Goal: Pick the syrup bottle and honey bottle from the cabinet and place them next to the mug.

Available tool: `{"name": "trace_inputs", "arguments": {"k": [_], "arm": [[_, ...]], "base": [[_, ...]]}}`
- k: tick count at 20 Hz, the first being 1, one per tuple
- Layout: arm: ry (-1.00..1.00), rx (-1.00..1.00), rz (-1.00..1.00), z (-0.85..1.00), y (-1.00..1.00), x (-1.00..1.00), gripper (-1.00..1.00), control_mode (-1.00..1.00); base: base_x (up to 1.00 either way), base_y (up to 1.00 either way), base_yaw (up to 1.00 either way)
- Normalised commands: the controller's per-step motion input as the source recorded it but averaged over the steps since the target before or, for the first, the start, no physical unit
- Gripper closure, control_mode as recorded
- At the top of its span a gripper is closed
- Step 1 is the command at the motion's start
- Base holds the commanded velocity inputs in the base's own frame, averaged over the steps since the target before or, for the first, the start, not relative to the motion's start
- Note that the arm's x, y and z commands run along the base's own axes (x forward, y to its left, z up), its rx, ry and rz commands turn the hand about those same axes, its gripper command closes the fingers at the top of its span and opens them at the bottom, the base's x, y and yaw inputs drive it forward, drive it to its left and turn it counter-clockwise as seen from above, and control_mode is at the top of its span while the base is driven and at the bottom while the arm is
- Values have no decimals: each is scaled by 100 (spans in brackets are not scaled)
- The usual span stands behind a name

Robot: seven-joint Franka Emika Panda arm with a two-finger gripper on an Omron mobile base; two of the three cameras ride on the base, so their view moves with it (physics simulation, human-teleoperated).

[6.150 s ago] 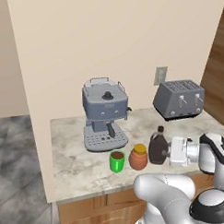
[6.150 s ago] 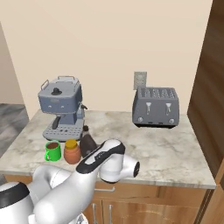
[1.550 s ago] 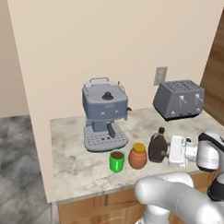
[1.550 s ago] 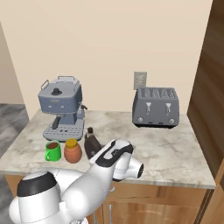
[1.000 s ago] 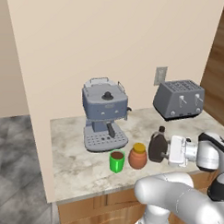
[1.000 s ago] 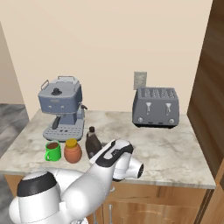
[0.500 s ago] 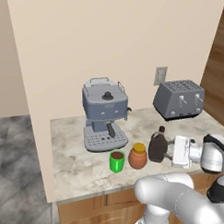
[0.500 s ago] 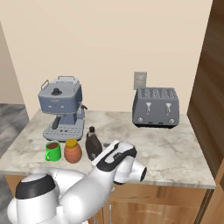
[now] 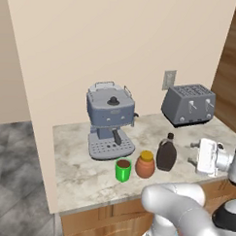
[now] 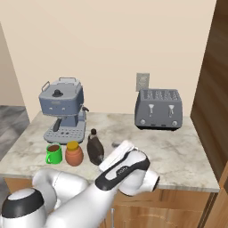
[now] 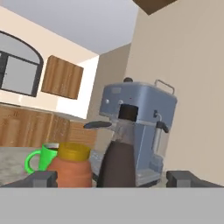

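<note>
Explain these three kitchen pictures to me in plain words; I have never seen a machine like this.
The white jointed thing is a robot arm on a driving base, in a computer-drawn kitchen. Two pictures come from cameras on the base, behind the arm to its left and right. The third comes from a camera on the hand.

At the arm's end is its tool, two small fingers. It is open, holds nothing and faces the syrup bottle.

On the marble counter three things stand in a row: a green mug, then the honey bottle, a round reddish-brown jar with a yellow lid, then the dark syrup bottle. Behind them are a blue-grey coffee machine and a grey toaster.

The hand picture shows the same row up close, with the syrup bottle nearest between the two fingertips.
</note>
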Motion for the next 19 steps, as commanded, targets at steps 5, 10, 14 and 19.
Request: {"name": "trace_inputs", "arguments": {"k": [5,10,14,19], "arm": [[6,0,-8,99,0,-53,-100,-100],[22,0,-18,95,2,-65,-100,-100],[34,-1,-31,52,18,-43,-100,-100],[41,-7,-43,36,42,-18,-100,-100]], "base": [[0,0,0],[0,0,0],[0,0,0],[0,0,0]]}}
